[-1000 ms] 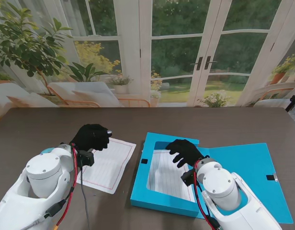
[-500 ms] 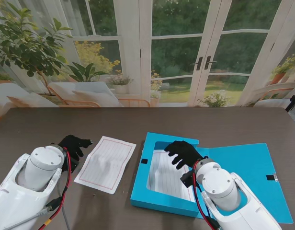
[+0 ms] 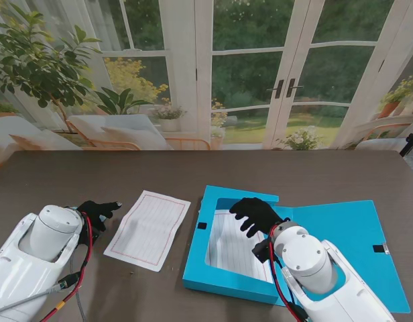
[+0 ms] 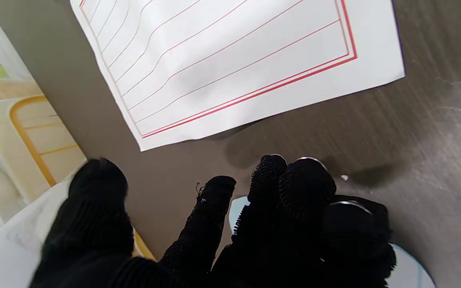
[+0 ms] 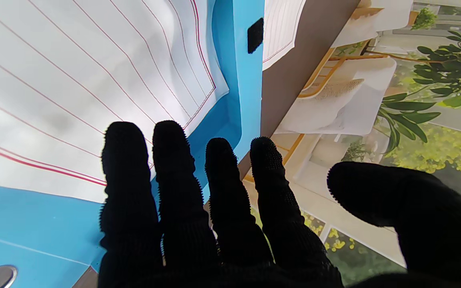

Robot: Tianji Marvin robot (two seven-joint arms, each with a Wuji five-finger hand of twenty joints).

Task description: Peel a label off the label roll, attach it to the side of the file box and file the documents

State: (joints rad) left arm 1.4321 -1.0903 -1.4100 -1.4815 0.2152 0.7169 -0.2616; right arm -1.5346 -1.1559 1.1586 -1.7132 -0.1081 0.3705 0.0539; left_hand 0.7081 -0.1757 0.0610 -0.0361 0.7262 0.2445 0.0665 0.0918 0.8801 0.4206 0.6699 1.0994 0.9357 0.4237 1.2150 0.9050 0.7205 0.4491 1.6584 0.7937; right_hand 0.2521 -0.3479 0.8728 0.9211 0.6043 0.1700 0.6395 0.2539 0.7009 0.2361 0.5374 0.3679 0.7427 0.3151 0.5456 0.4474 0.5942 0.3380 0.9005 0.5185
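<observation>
The blue file box (image 3: 193,272) lies open near me at the middle, its lid (image 3: 357,245) flat to the right. A lined document (image 3: 230,245) lies inside it (image 5: 54,80). My right hand (image 3: 257,215) hovers open over that document, fingers (image 5: 166,160) straight and apart. A second lined sheet (image 3: 149,229) lies on the table left of the box. My left hand (image 3: 96,213) rests left of this sheet (image 4: 234,60), index stretched out, other fingers (image 4: 306,188) half curled, holding nothing I can see. A pale round thing (image 4: 408,270), perhaps the label roll, shows behind those fingers.
The dark brown table (image 3: 293,171) stretches far from me to the window backdrop. A small black patch (image 3: 202,225) sits on the box's left wall (image 5: 255,35). Another black tab (image 3: 379,249) marks the lid's right edge.
My left hand has drawn back from the loose sheet's far left corner toward the left and lowered. The sheet lies as before. The right hand has barely moved.
</observation>
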